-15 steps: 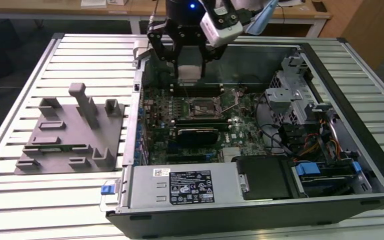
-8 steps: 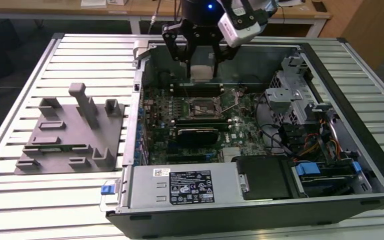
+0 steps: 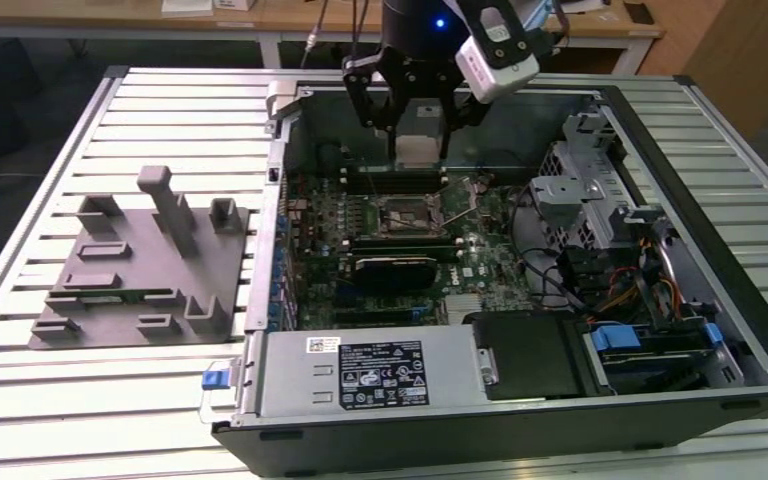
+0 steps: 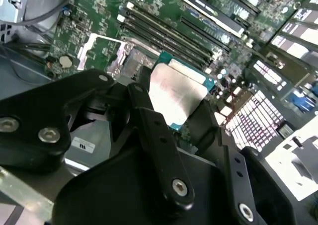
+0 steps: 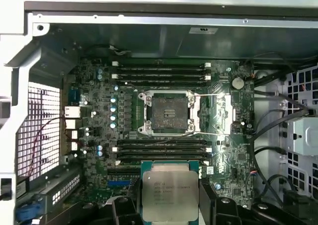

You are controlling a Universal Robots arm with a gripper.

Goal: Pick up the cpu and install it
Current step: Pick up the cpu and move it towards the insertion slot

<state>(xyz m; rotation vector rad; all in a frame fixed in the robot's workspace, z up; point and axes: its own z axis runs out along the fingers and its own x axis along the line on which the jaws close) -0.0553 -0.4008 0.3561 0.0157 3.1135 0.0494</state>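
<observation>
My gripper (image 3: 418, 135) hangs over the back part of the open computer case (image 3: 275, 150), shut on the cpu (image 3: 418, 150), a flat square chip with a silvery top. In both wrist views the cpu (image 5: 170, 190) (image 4: 179, 93) sits clamped between the two black fingers (image 5: 123, 210) by its side edges, its metal top showing. The dark square socket (image 5: 166, 113) on the green motherboard lies open and bare, its thin metal lever swung out to the side. In the exterior view the socket (image 3: 408, 212) is below the held cpu and nearer the camera.
Rows of memory slots (image 5: 159, 71) flank the socket. A grey fixture tray (image 3: 131, 270) lies at the exterior view's left on the slatted table. A power supply (image 3: 371, 370), drive bays (image 3: 598, 200) and cables (image 3: 624, 290) crowd the case's front and right.
</observation>
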